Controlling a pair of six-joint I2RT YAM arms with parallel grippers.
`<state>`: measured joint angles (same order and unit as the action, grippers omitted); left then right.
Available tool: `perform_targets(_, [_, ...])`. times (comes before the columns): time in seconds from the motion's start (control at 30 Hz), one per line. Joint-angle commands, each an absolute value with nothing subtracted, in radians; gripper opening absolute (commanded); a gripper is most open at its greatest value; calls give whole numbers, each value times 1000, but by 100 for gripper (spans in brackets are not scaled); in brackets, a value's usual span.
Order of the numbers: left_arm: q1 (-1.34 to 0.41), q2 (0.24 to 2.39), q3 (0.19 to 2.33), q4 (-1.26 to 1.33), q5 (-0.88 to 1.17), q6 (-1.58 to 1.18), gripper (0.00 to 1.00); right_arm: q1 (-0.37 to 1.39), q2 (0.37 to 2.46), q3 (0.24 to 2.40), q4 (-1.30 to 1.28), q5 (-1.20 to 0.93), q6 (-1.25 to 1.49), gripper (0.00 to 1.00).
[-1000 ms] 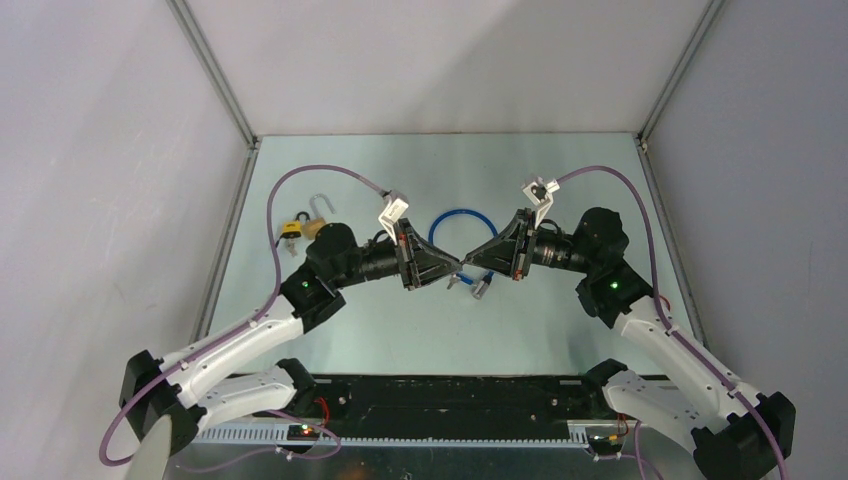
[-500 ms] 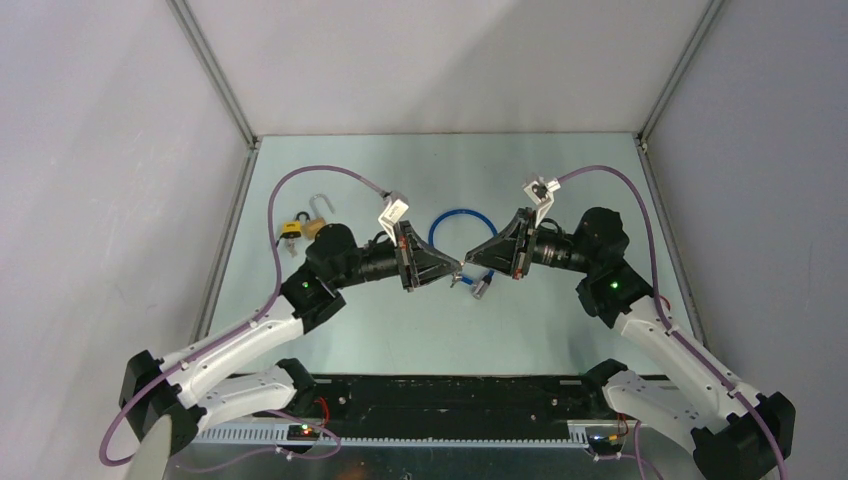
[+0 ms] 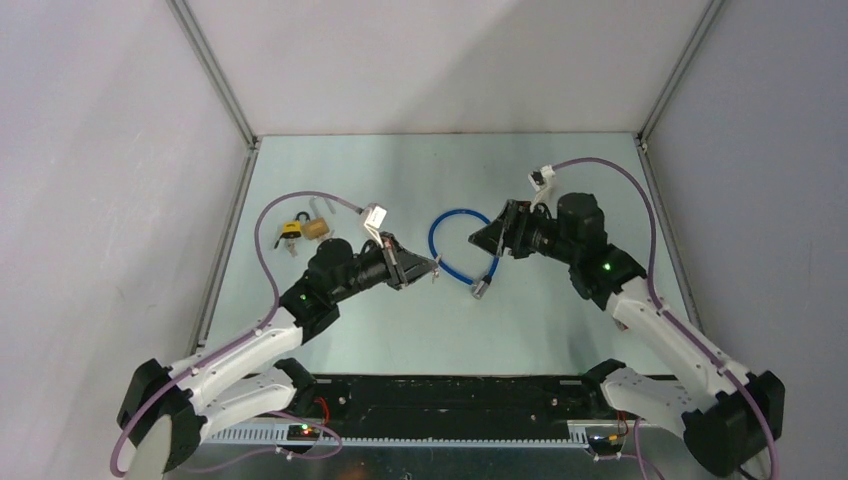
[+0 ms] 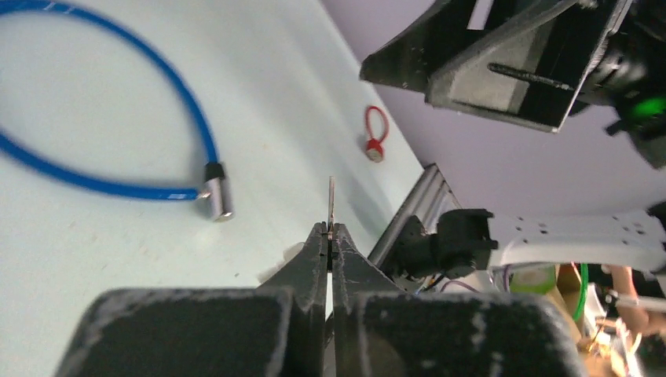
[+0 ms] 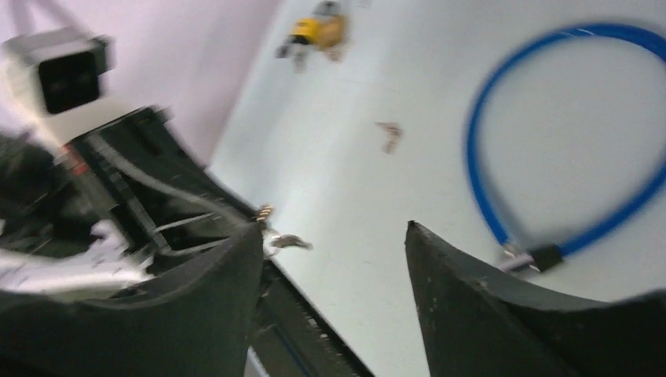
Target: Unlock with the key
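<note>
Pinched tight in left gripper (image 4: 331, 232), just left of blue cable lock loop (image 5: 473, 149): thin silver metal key (image 4: 331, 196) (edge-on, barely visible tbh). Over loop's right side: right gripper (image 5: 334, 236), gaping wide, empty.

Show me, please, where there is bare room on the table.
Free: the table strip behind the blue cable lock, and the near strip in front of it. Crowded: the middle around the lock, and the padlocks at far left.
</note>
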<state>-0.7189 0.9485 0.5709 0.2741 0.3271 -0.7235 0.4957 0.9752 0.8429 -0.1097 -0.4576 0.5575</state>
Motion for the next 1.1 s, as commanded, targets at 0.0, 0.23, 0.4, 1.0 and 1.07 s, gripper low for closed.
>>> perform_targets(0.0, [-689, 940, 516, 272, 232, -834, 0, 516, 1088, 949, -418, -136, 542, 73])
perform_targets(0.23, [-686, 943, 443, 274, 202, -880, 0, 541, 1273, 1005, -535, 74, 638, 84])
perform_targets(0.4, [-685, 956, 409, 280, 193, -900, 0, 517, 1336, 971, -447, 14, 669, 94])
perform_targets(1.0, [-667, 1007, 395, 287, 210, -898, 0, 601, 1839, 1291, -743, 173, 864, 63])
perform_targets(1.07, [-662, 1015, 396, 285, 222, -898, 0, 607, 1870, 1322, -786, 167, 881, 60])
